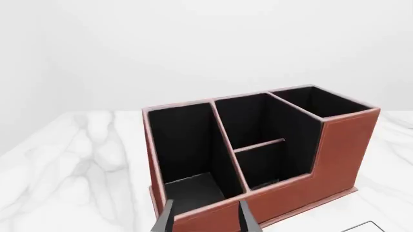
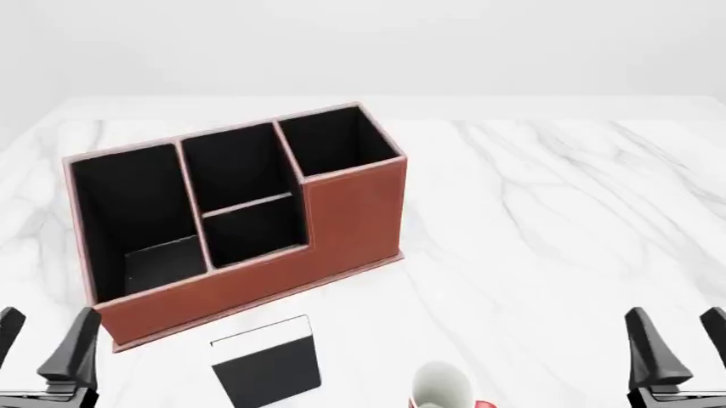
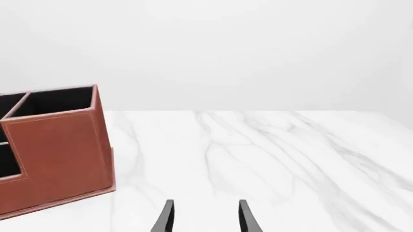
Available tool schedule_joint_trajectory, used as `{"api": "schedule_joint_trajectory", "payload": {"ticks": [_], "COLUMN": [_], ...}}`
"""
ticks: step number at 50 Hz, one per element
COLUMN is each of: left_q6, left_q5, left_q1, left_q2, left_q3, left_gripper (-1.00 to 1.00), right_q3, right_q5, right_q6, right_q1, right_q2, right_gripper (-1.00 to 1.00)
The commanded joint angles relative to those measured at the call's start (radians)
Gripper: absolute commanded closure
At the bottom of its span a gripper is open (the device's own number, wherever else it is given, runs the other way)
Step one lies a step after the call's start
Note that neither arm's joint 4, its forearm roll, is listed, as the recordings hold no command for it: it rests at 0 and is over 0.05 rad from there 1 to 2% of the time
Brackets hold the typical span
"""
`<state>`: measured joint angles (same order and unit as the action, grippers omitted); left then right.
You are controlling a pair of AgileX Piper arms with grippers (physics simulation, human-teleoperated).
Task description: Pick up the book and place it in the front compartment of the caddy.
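Observation:
The reddish-brown, black-lined caddy (image 2: 340, 212) stands left of centre on the marble table. Its front compartment (image 2: 236, 168) is the small middle cell with the low front wall, in front of the divider; the left wrist view looks into the same front compartment (image 1: 248, 118). The thin black book (image 2: 269, 367) stands upright on the table just in front of the caddy, its white strip on top. My left gripper (image 2: 40, 344) hovers open at the near left, empty, left of the book. My right gripper (image 2: 681, 340) hovers open at the near right, far from both.
A white-and-red mug (image 2: 443, 389) stands at the near edge, right of the book. The caddy's large long cell (image 2: 131, 221) is at its left end and its tall square cell (image 2: 335, 140) at its right end. White marble tabletop (image 2: 545, 212) stretches to the right.

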<state>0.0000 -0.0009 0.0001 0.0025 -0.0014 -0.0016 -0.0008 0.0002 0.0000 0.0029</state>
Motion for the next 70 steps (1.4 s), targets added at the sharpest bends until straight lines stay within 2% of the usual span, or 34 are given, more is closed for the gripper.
{"api": "schedule_joint_trajectory", "payload": {"ticks": [1, 11, 12, 13, 14, 17, 18, 21, 22, 23, 24, 25, 26, 27, 28, 30, 32, 34, 37, 40, 41, 44, 45, 47, 49, 52, 53, 57, 59, 61, 62, 64, 65, 70], "left_q6": [0.0, 0.0, -0.001, -0.047, -0.073, -0.013, 0.005, 0.009, -0.02, -0.097, -0.097, -0.157, -0.138, -0.067, -0.06, -0.163, -0.109, -0.095, -0.035, 0.002, 0.017, 0.054, 0.082, 0.103, 0.175, 0.237, 0.226, 0.299, 0.317, 0.315, 0.367, 0.413, 0.395, 0.448], "left_q5": [-0.002, 0.001, -0.099, -0.029, -0.024, 0.01, -0.005, 0.007, -0.022, -0.042, -0.045, 0.008, 0.021, -0.011, -0.007, 0.042, 0.069, 0.11, 0.156, 0.241, 0.256, 0.342, 0.376, 0.399, 0.447, 0.51, 0.539, 0.611, 0.623, 0.656, 0.673, 0.698, 0.721, 0.783], "left_q1": [0.0, 0.0, 0.001, -0.032, -0.013, -0.02, -0.017, -0.02, -0.027, -0.059, -0.059, -0.109, -0.136, -0.074, -0.063, -0.116, -0.146, -0.158, -0.123, -0.133, -0.17, -0.176, -0.206, -0.196, -0.187, -0.198, -0.226, -0.248, -0.252, -0.293, -0.276, -0.255, -0.291, -0.306], "left_q2": [0.005, -0.003, 0.098, -0.002, -0.002, 0.004, 0.051, 0.111, 0.201, 0.266, 0.269, 0.187, 0.222, 0.409, 0.441, 0.433, 0.536, 0.544, 0.61, 0.594, 0.595, 0.594, 0.592, 0.598, 0.61, 0.629, 0.642, 0.671, 0.682, 0.682, 0.69, 0.705, 0.719, 0.765], "left_q3": [-0.003, 0.001, 0.0, -0.001, -0.001, -0.018, -0.034, -0.088, -0.101, -0.112, -0.112, -0.139, -0.163, -0.196, -0.214, -0.26, -0.313, -0.353, -0.396, -0.464, -0.482, -0.558, -0.59, -0.609, -0.65, -0.704, -0.732, -0.792, -0.801, -0.852, -0.863, -0.878, -0.91, -0.956], "left_gripper": [-1.0, -1.0, -1.0, -1.0, -1.0, -1.0, -1.0, -1.0, -1.0, -1.0, -1.0, -1.0, -1.0, -1.0, -1.0, -1.0, -1.0, -1.0, -1.0, -1.0, -1.0, -1.0, -1.0, -1.0, -1.0, -1.0, -1.0, -1.0, -1.0, -1.0, -1.0, -1.0, -1.0, -1.0], "right_q3": [-0.002, 0.0, -0.002, -0.003, -0.003, -0.003, -0.004, -0.004, -0.005, -0.005, -0.005, -0.005, -0.005, -0.005, -0.006, -0.006, -0.006, -0.007, -0.007, -0.007, -0.008, -0.008, -0.008, -0.008, -0.009, -0.009, -0.009, -0.01, -0.01, -0.01, -0.01, -0.01, -0.011, -0.011], "right_q5": [-0.001, 0.003, 0.0, -0.001, -0.001, -0.001, -0.001, -0.001, -0.001, -0.001, -0.001, -0.001, -0.001, -0.001, -0.001, -0.001, -0.001, -0.001, -0.001, -0.001, -0.001, 0.0, 0.0, 0.0, 0.0, 0.002, 0.002, 0.003, 0.004, 0.004, 0.004, 0.005, 0.005, 0.004], "right_q6": [0.0, -0.013, -0.001, -0.001, -0.001, -0.001, -0.001, -0.001, -0.001, -0.001, -0.001, -0.001, -0.001, -0.001, -0.001, -0.001, -0.001, -0.001, -0.001, -0.001, -0.001, -0.001, -0.001, -0.001, -0.001, 0.0, -0.001, 0.0, -0.001, -0.001, -0.001, -0.001, 0.0, -0.001], "right_q1": [0.0, -0.003, 0.0, 0.0, 0.0, 0.0, 0.0, 0.0, 0.0, 0.0, 0.0, 0.0, 0.0, 0.0, 0.0, 0.0, 0.0, 0.0, 0.0, 0.0, 0.0, 0.0, 0.0, 0.0, 0.0, 0.0, 0.0, 0.0, 0.0, 0.0, 0.0, 0.0, 0.0, 0.0], "right_q2": [0.004, -0.002, 0.003, 0.003, 0.003, 0.004, 0.005, 0.006, 0.006, 0.006, 0.006, 0.006, 0.006, 0.007, 0.007, 0.007, 0.007, 0.007, 0.008, 0.008, 0.008, 0.008, 0.008, 0.008, 0.008, 0.007, 0.007, 0.006, 0.006, 0.006, 0.006, 0.006, 0.006, 0.006], "right_gripper": [-1.0, -1.0, -1.0, -1.0, -1.0, -1.0, -1.0, -1.0, -1.0, -1.0, -1.0, -1.0, -1.0, -1.0, -1.0, -1.0, -1.0, -1.0, -1.0, -1.0, -1.0, -1.0, -1.0, -1.0, -1.0, -1.0, -1.0, -1.0, -1.0, -1.0, -1.0, -1.0, -1.0, -1.0]}}
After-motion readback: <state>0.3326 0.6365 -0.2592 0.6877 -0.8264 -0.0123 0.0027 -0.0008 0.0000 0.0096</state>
